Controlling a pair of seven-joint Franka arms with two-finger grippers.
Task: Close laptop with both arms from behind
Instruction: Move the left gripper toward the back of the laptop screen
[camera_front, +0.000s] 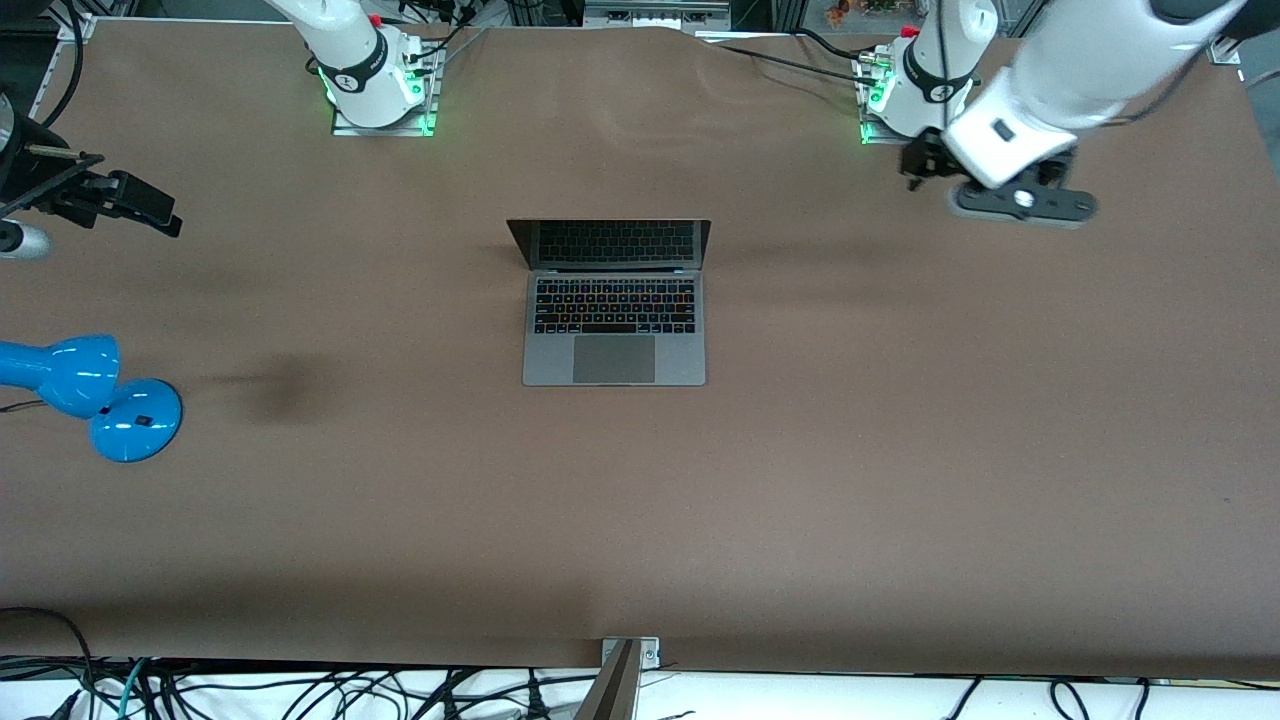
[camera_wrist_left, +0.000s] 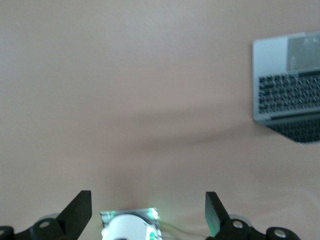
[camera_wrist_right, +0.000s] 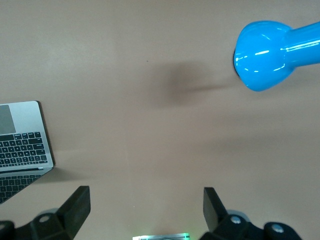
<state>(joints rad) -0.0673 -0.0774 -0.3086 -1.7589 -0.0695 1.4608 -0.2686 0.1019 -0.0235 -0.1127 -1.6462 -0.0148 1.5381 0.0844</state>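
Front view: the laptop (camera_front: 614, 305) is seen open mid-counter, both released grippers, left gripper (camera_front: 1020, 200) and right gripper (camera_wrist_right: 145, 205), held high; its lid must next be approached.

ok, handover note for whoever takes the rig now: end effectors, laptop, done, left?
Left end effector: open, empty, up over the table at the left arm's end.
Right end effector: open, empty, up over the table between the laptop and the blue lamp.
Laptop: mid-table, lid open, screen dark, nothing touching it.
Done: nothing yet.
Left: bring both arms to the lid from behind, push it shut.
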